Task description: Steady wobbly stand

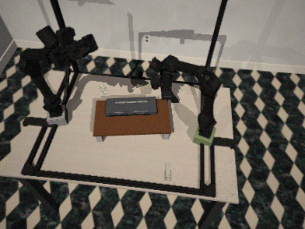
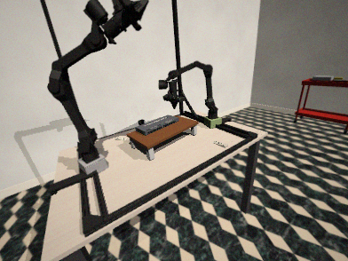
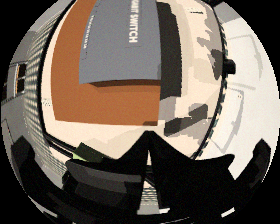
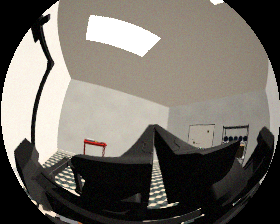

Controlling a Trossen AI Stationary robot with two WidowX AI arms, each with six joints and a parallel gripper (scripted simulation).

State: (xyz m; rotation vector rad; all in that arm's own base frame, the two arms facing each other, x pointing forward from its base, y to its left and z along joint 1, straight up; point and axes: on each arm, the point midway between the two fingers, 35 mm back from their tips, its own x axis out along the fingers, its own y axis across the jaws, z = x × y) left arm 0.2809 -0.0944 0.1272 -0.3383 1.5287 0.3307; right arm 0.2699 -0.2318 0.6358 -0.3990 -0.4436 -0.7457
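The brown stand (image 1: 132,126) (image 2: 160,138) (image 3: 105,107) is on the table on pale legs; I cannot tell whether it is level or all its legs touch. The grey network switch (image 1: 131,107) (image 2: 157,125) (image 3: 117,55) lies on its top, toward the back edge. A small pale patterned piece, seemingly a wedge (image 1: 103,89) (image 2: 121,138), lies behind the stand; another wedge (image 1: 167,171) (image 2: 220,144) lies in front. My left gripper (image 1: 173,100) (image 2: 174,107) (image 3: 148,134) is shut and empty, pointing down by the stand's back corner. My right gripper (image 2: 146,1) (image 4: 152,128) is shut and empty, raised high.
The right arm's grey base (image 1: 57,117) (image 2: 93,164) and the left arm's green base (image 1: 205,136) (image 2: 213,122) flank the stand. A black frame rail (image 1: 117,181) (image 2: 173,181) runs along the table's front, with black posts rising behind. A red cart (image 2: 321,114) (image 4: 95,144) stands off the table.
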